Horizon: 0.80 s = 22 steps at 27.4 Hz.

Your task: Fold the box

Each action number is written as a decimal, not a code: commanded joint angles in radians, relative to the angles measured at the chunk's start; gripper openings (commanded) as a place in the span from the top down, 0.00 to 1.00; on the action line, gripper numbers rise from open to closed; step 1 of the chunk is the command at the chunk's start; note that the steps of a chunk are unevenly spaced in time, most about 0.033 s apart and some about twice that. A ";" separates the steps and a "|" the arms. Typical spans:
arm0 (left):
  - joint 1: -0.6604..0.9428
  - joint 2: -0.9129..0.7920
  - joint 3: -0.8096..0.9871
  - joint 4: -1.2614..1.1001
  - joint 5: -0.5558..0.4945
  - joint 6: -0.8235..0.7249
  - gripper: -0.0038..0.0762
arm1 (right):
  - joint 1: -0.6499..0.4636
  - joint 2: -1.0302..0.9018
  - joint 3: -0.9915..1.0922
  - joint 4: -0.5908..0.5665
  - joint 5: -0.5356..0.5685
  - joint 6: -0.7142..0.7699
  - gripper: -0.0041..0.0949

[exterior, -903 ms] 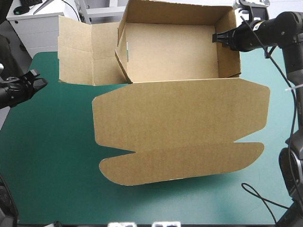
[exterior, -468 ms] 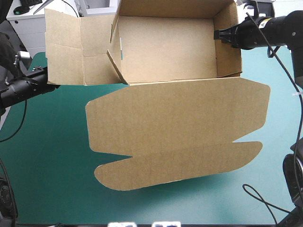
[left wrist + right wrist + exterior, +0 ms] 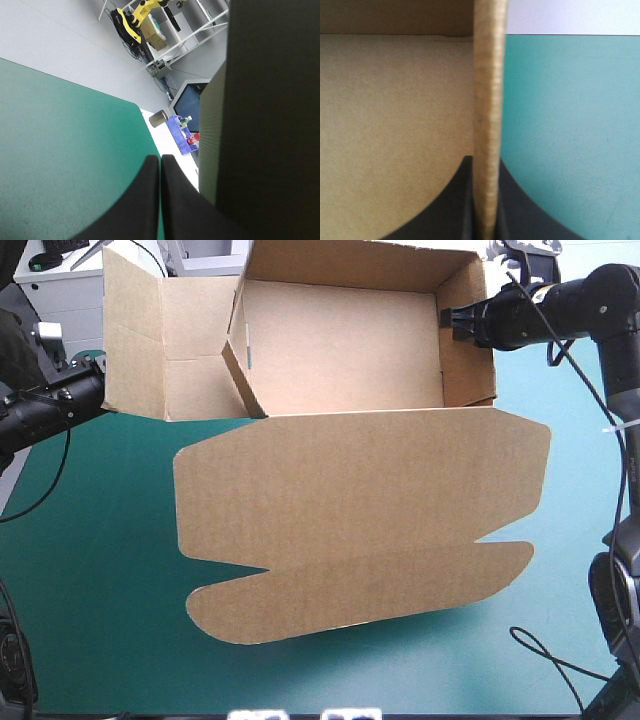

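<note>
I read: box [image 3: 340, 350] over the worktop's [image 3: 100, 580] far half, tray open, lid spread nearward | right gripper [image 3: 447, 320] pinches its right wall | left gripper [image 3: 160, 159] pressed together, just beside the unfolded left flap

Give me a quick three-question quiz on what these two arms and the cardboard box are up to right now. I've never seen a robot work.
1. True or false: the right gripper is pinching the right wall of the box.
2. Pick one: the lid is A) spread flat toward the near edge of the table, B) standing upright, C) folded down over the tray.
3. Fill in: in the left wrist view the left gripper has its fingers ___, with brown board beside them, not between them.
Key: 1 true; 2 A; 3 shut.
</note>
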 commanded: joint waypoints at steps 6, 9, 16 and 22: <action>-0.007 -0.086 -0.042 -0.079 0.086 0.004 0.96 | -0.006 -0.012 -0.006 0.089 -0.007 -0.007 0.98; -0.007 -0.096 -0.042 -0.063 0.086 0.000 0.96 | 0.006 -0.005 -0.006 0.089 -0.014 -0.007 0.98; -0.016 -0.122 -0.044 0.003 0.086 -0.014 0.96 | 0.087 0.015 -0.006 0.012 -0.047 -0.010 0.98; -0.016 -0.190 -0.044 0.115 0.086 -0.041 0.96 | 0.135 0.040 -0.006 -0.003 -0.094 -0.010 0.98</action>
